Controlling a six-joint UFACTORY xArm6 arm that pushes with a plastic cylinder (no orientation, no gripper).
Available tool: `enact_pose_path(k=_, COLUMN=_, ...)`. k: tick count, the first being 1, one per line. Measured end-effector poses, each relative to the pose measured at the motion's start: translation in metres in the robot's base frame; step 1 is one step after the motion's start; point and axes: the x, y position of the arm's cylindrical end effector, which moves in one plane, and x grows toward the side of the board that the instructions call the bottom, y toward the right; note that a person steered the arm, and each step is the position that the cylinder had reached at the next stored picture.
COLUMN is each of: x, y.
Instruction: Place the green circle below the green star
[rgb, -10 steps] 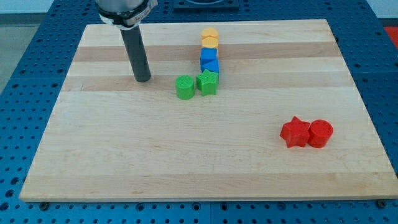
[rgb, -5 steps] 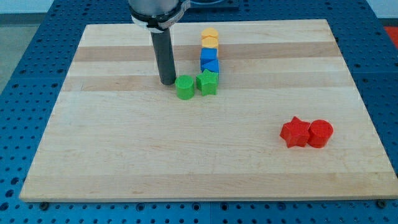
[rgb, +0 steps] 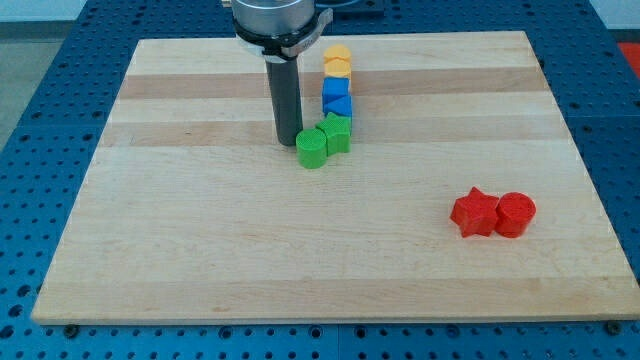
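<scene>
My tip (rgb: 288, 140) rests on the wooden board (rgb: 200, 250), just to the upper left of the green circle (rgb: 312, 148) and apparently touching it, though the contact is hard to confirm from this angle. I have no fingers to spread or press together; the arm ends in a plain dark rod (rgb: 286, 100) standing upright.

The green circle sits at the lower left of the green star (rgb: 337, 131), pressed against it and partly overlapping it in the view. Above the star, touching it, two blue blocks stand in a short column, and two yellow blocks top that column near the board's upper edge.

Well apart, toward the view's lower right, a red star (rgb: 474, 212) and a red circle (rgb: 516, 214) lie side by side, touching.
</scene>
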Motion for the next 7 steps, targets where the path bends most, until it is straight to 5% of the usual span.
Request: enact_pose_path(k=7, x=0.046, y=0.006)
